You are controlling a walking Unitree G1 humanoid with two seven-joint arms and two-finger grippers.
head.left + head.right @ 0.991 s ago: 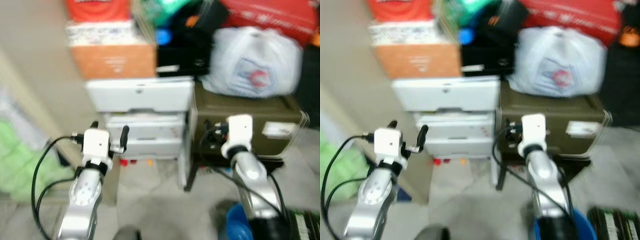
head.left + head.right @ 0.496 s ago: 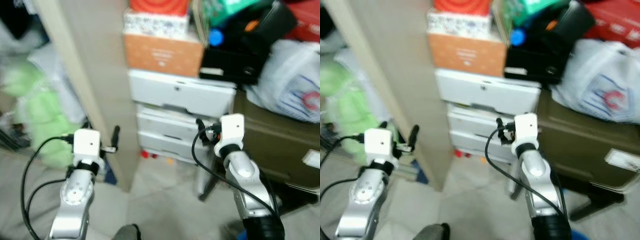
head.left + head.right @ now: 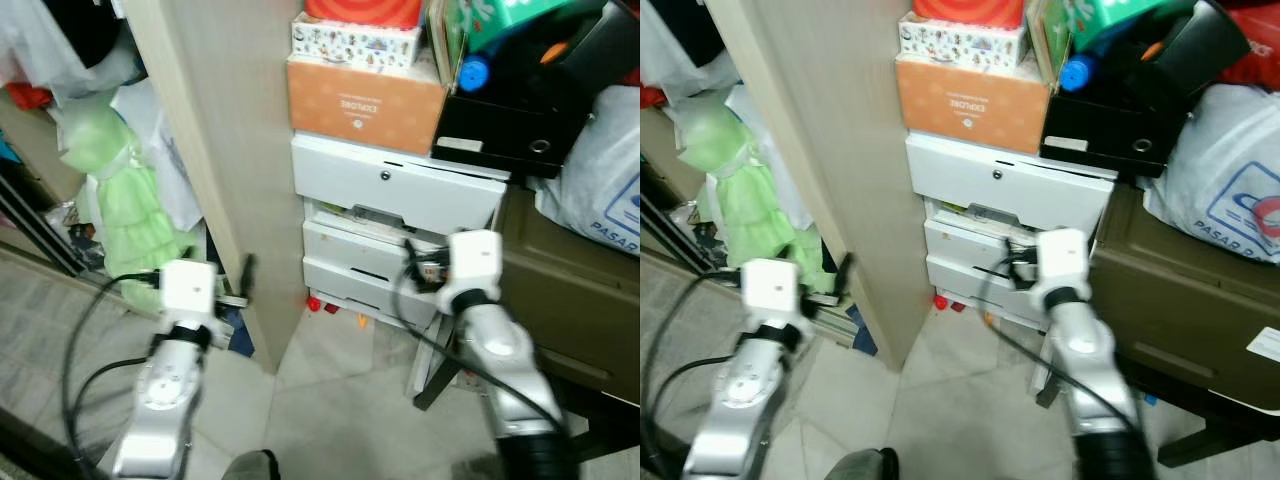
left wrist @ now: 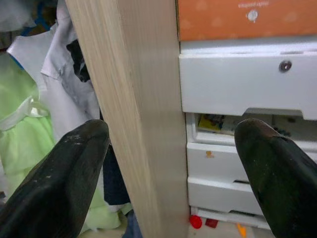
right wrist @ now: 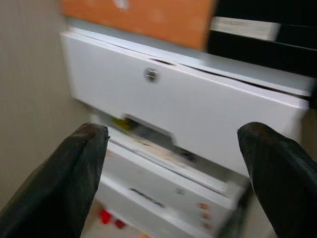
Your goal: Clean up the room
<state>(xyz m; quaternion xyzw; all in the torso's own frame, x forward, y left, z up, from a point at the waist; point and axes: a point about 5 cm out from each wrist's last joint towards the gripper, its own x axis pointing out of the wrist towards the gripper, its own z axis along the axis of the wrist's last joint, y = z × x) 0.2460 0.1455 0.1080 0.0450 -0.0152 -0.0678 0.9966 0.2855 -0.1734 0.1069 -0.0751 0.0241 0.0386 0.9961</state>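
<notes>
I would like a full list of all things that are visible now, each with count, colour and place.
Drawer unit: one, white, beside the wooden panel.
Wooden panel: one, beige, upright, left of the drawers.
Cardboard box: one, orange, on the drawer unit.
Patterned box: one, white, on the orange box.
Black box: one, right of the orange box.
Plastic bag: one, white, on the olive crate.
Crate: one, olive, right of the drawers.
Green garment: one, left of the panel.
Left gripper: black fingers, open.
Right gripper: black fingers, open.

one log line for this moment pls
left gripper: open, facing wood panel | right gripper: open, facing white drawers | holding: nothing | floor: red bits by drawers
</notes>
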